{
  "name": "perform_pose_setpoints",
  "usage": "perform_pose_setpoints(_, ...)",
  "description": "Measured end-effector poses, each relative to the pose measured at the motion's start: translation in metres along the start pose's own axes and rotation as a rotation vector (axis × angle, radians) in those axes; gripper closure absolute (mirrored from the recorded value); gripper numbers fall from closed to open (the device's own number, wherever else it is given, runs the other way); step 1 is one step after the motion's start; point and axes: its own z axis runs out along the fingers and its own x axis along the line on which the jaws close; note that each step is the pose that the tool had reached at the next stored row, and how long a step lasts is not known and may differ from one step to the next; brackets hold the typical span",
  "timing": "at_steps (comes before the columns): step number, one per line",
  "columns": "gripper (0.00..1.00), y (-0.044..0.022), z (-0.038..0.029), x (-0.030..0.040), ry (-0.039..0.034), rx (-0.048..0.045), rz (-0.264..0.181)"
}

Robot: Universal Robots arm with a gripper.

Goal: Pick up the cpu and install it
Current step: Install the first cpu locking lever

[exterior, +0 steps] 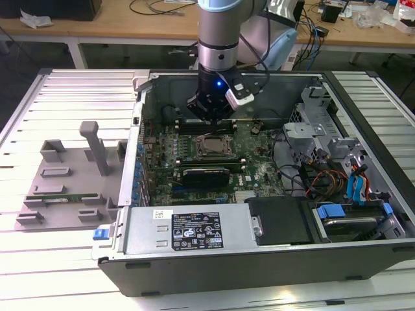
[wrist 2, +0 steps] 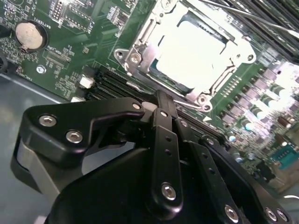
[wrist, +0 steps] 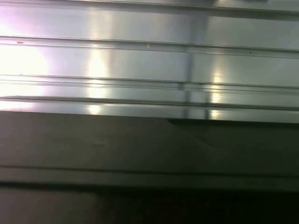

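Second wrist view, nearest the lens: the hand appears with its fingers pressed together and nothing pinched between them. Just beyond its tip, the cpu lies flat in the socket frame of the motherboard, metal top facing up, edges parallel to the frame. The chip is square, so no long axis is evident.

Exterior view: the hand hangs over the far edge of the socket inside the open computer case. Judgement: the chip already sits seated. The case rests on a slatted table.
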Motion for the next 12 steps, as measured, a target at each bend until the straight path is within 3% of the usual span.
perform_pose_setpoints(3,0.89,0.0000,0.0065,-0.0054,0.0000,0.0001,0.000)
perform_pose_setpoints(9,0.89,-0.0014,0.0110,-0.0111,0.0003,0.0003,-0.001)
perform_pose_setpoints(12,0.89,0.0036,0.0111,-0.0146,-0.0002,-0.0020,-0.007)
